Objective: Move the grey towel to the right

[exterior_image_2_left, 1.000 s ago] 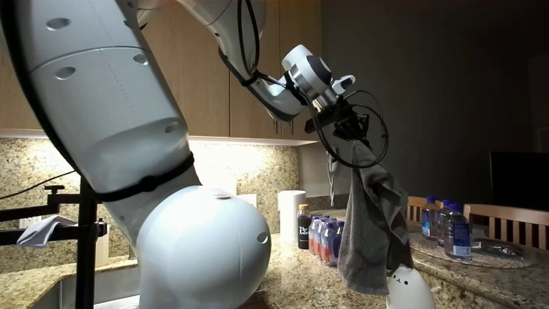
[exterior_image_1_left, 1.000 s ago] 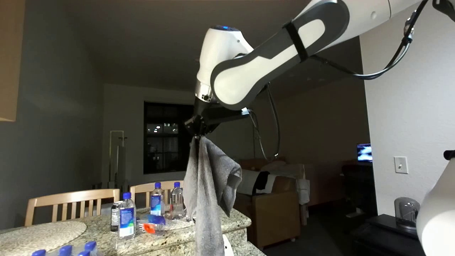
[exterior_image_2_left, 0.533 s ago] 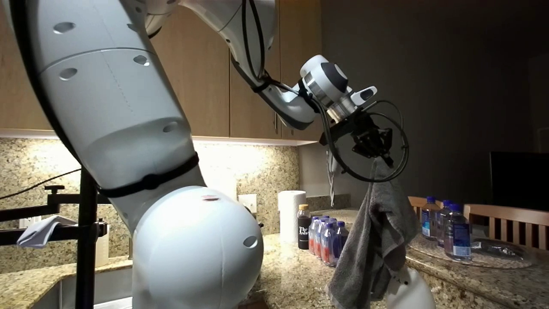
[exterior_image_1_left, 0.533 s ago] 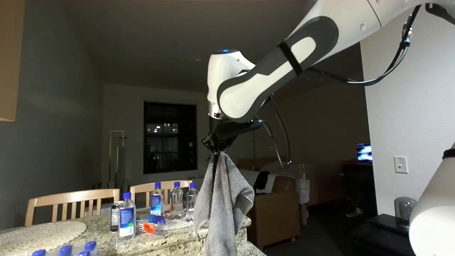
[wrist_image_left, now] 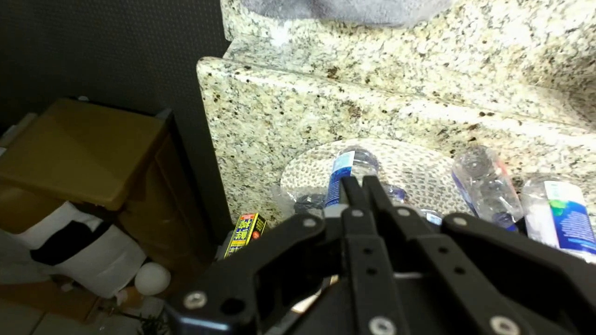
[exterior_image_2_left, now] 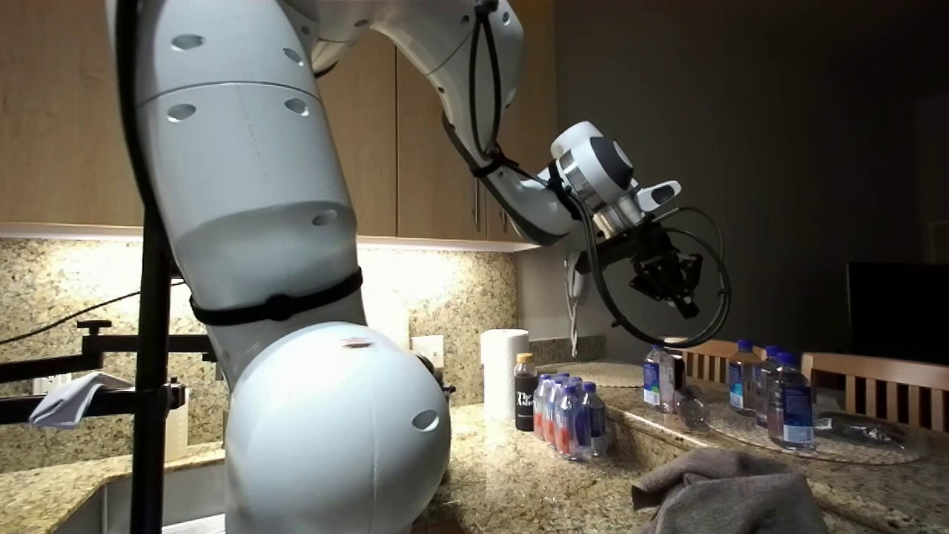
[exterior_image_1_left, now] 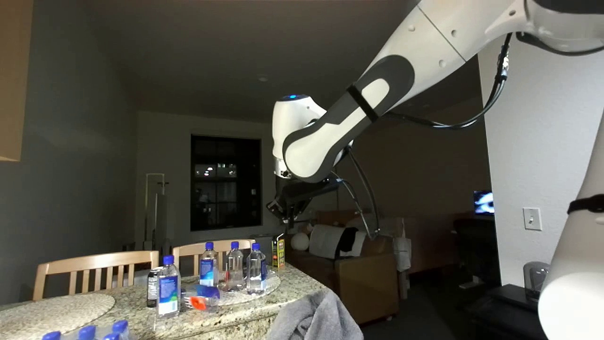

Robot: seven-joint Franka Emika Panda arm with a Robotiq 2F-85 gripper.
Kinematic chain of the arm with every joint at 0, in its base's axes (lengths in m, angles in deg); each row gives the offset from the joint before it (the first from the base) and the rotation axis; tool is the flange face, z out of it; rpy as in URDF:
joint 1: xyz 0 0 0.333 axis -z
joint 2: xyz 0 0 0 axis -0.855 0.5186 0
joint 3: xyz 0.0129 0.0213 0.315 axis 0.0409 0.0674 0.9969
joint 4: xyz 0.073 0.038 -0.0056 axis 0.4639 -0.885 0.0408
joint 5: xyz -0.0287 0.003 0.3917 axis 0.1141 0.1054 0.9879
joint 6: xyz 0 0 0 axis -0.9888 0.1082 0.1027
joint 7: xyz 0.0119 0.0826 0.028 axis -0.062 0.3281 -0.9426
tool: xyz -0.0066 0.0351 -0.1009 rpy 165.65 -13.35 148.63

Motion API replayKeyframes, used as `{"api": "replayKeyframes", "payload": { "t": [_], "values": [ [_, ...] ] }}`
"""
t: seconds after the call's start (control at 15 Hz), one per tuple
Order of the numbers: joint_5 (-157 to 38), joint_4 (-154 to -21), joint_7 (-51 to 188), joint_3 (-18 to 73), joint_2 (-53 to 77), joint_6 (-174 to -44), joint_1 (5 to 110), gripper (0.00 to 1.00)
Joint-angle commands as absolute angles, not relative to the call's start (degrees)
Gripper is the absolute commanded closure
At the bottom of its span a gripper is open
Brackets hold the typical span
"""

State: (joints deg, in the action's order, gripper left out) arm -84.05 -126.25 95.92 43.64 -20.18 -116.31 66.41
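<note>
- Fallen since the frame 0.5 s earlier: the large, limp, mid-grey cloth towel (exterior_image_1_left: 325, 316), which hung from your black 2-finger gripper (wrist_image_left: 362, 180), now lies in a loose heap. Your white and dark grey jointed robot arm (exterior_image_1_left: 309, 151) also reaches lower.
- Towel's place: it rests on the lower, speckled granite counter (wrist_image_left: 489, 51), just beside the step up to the raised granite ledge (wrist_image_left: 251, 116). Your wrist view catches only its edge, at the top of the frame.
- Gripper: narrow, its fingertips side by side with hardly any gap and nothing seen between them. It hangs above the ledge, well apart from the towel.
- Below it, tall, clear plastic bottles with blue caps (exterior_image_1_left: 256, 271) stand on a round, pale woven mat (wrist_image_left: 307, 163), which probably shields the stone. Nearby is a small, upright yellow-and-black box (exterior_image_1_left: 278, 250).
- Why the towel lies so: the crumpled, high-crowned shape suggests a cloth pinched at a single point and let go, not spread flat. Something beneath may prop it up; you cannot tell from these views.
- Your release looks done. Whether this spot counts as "right" depends on whose side is meant.
- Next, a straight lift would probably serve you best, since the looped black cable (exterior_image_2_left: 726, 291) could snag a bottle on a sideways swing.
</note>
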Motion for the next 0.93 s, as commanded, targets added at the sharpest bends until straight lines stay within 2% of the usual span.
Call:
{"api": "replayKeyframes", "payload": {
  "t": [0.0, 0.4, 0.8, 0.87],
  "values": [
    [-83.8, -120.3, 95.3, 41.9, -12.4, -119.1, 65.5, 0.93],
    [-82.8, -112.9, 93.0, 37.4, -4.3, -126.9, 61.9, 0.93],
    [-79.8, -118.3, 88.7, 38.1, -6.0, -135.9, 61.4, 0.92],
    [-79.4, -118.9, 86.9, 38.1, -6.2, -136.3, 61.5, 0.67]
  ]
}}
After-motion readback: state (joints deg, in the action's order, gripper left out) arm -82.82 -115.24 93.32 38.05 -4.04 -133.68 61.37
